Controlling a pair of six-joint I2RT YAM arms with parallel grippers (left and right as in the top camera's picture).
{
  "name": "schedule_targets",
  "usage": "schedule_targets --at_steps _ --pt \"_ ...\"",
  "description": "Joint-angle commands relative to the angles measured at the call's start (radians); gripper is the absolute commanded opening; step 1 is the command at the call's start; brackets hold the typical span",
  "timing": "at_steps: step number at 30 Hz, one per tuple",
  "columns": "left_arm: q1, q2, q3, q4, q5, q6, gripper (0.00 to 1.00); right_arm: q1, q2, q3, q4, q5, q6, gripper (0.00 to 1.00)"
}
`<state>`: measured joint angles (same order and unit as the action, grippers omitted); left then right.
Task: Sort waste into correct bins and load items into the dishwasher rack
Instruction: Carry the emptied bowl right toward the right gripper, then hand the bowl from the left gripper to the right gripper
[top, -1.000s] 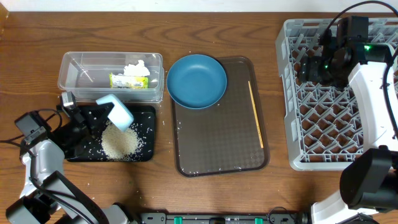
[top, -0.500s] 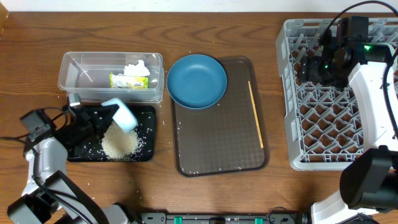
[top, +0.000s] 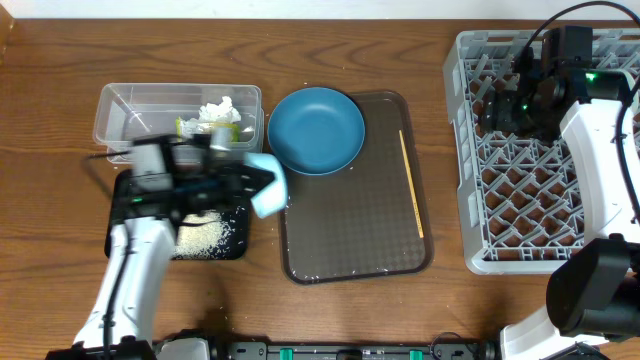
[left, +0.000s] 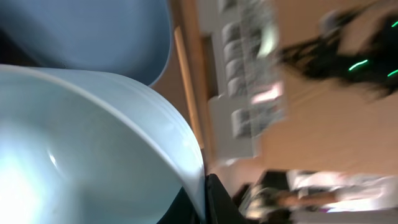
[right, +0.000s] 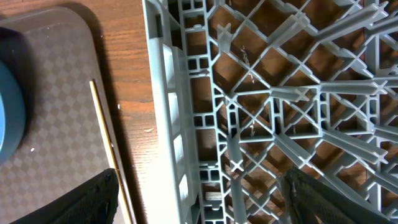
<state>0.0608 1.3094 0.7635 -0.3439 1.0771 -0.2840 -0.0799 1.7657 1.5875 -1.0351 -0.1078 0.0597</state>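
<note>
From overhead, straight down and far enough back to take in the whole table (top: 330, 40), from the clear tub (top: 110, 110) at the left edge through to the grey rack (top: 510, 200) at the right. From the left wrist, pressed very close against the mint-green bowl (left: 93, 143), rolled sideways and blurred, facing across the blue plate (left: 87, 31) toward the far rack. From the right wrist, steeply down and close over the rack's left wall, with the chopstick (right: 107, 137) and brown tray (right: 56, 124) beside it. Shared by all three: rack and blue plate. Shared by overhead and right wrist also: chopstick and brown tray.
</note>
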Motion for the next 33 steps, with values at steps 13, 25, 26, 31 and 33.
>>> schedule_targets --at_steps 13,25,26,31,33 --pt "-0.631 0.104 0.022 0.276 -0.858 0.013 0.06 0.015 -0.013 0.001 -0.002 0.006 -0.012 0.83" --pt "-0.778 0.228 0.022 0.484 -0.858 0.013 0.08 0.015 -0.013 0.001 -0.002 0.006 -0.012 0.83" --pt "-0.780 0.228 0.022 0.484 -0.858 0.013 0.11 0.015 -0.013 0.001 -0.002 0.006 -0.012 0.83" --pt "-0.780 0.228 0.022 0.481 -0.858 0.013 0.21 0.015 -0.013 0.001 -0.002 0.006 -0.012 0.83" --pt "-0.779 0.228 0.022 0.481 -0.858 0.013 0.25 0.015 -0.013 0.001 -0.002 0.006 -0.012 0.84"
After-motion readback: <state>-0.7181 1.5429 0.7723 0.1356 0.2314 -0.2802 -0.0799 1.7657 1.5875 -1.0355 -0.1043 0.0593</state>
